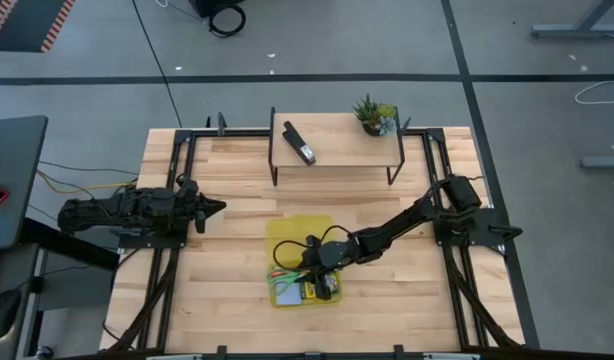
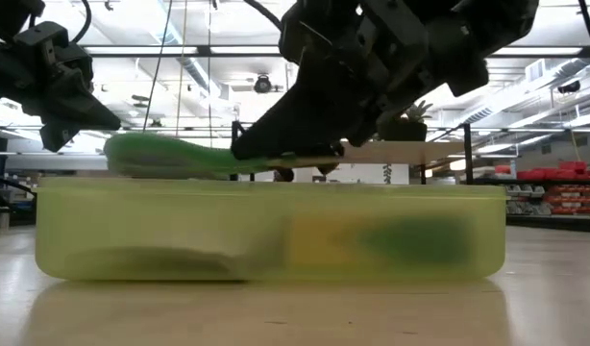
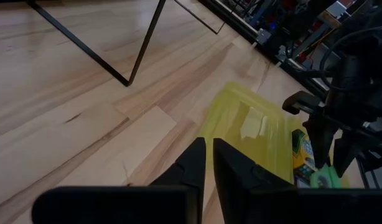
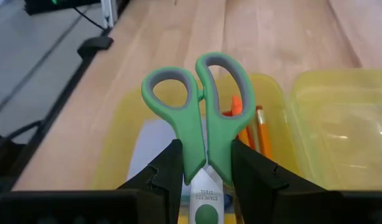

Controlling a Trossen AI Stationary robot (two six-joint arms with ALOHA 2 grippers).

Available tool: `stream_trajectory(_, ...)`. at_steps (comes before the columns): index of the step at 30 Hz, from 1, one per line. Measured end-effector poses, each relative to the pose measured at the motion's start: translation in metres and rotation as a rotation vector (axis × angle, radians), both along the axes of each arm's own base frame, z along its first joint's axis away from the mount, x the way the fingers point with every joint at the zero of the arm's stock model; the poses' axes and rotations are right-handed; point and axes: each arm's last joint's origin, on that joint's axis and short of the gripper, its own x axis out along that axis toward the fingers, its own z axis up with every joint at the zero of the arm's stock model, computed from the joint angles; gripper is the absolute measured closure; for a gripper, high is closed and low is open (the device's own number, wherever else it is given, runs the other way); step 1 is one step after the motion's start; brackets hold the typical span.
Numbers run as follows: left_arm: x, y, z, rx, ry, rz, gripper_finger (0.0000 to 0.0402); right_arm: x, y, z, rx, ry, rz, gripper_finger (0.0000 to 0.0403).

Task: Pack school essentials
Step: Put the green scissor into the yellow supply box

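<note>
Green-handled scissors [image 4: 203,106] hang over the open yellow translucent case [image 1: 302,275] at the table's middle, with my right gripper [image 4: 206,152] shut on them. In the low view their handles [image 2: 170,156] lie just above the case's rim [image 2: 266,187]. Inside the case are a pale notepad [image 4: 150,146], an orange pencil [image 4: 260,127] and a crayon box [image 3: 301,149]. My left gripper [image 1: 212,208] waits shut at the table's left, touching nothing. My right gripper pinches the scissors between its two fingers on the green shanks [image 4: 206,158], just behind the finger loops; the blades run back between the fingers. The fingers lie along the scissors and slant down from the table's right. The scissors are lifted clear, about level, loops toward the table's left.
The case's lid [image 1: 299,228] lies folded open on the far side of the case. A wire-legged wooden shelf [image 1: 337,150] at the far edge carries a black stapler [image 1: 299,143] and a small potted plant [image 1: 375,115]. Bare wood lies left and right of the case.
</note>
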Motion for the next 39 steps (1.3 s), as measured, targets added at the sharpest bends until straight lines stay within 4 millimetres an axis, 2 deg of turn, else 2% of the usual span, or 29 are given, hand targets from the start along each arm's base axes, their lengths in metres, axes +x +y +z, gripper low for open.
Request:
stream_trajectory(8, 0.0, 0.0, 0.0, 0.0, 0.0, 0.0, 0.0366, -0.003, 0.005, -0.002, -0.037, 0.006, -0.066, 0.028)
stream_trajectory(22, 0.0, 0.0, 0.0, 0.0, 0.0, 0.0, 0.0363, -0.03, -0.003, -0.028, -0.028, -0.027, -0.093, 0.028)
stream_trajectory(29, 0.0, 0.0, 0.0, 0.0, 0.0, 0.0, 0.0364, -0.03, -0.003, -0.027, -0.055, -0.054, -0.074, 0.0265)
stream_trajectory(39, 0.0, 0.0, 0.0, 0.0, 0.0, 0.0, 0.037, -0.029, -0.002, -0.026, 0.001, -0.054, -0.101, 0.0262)
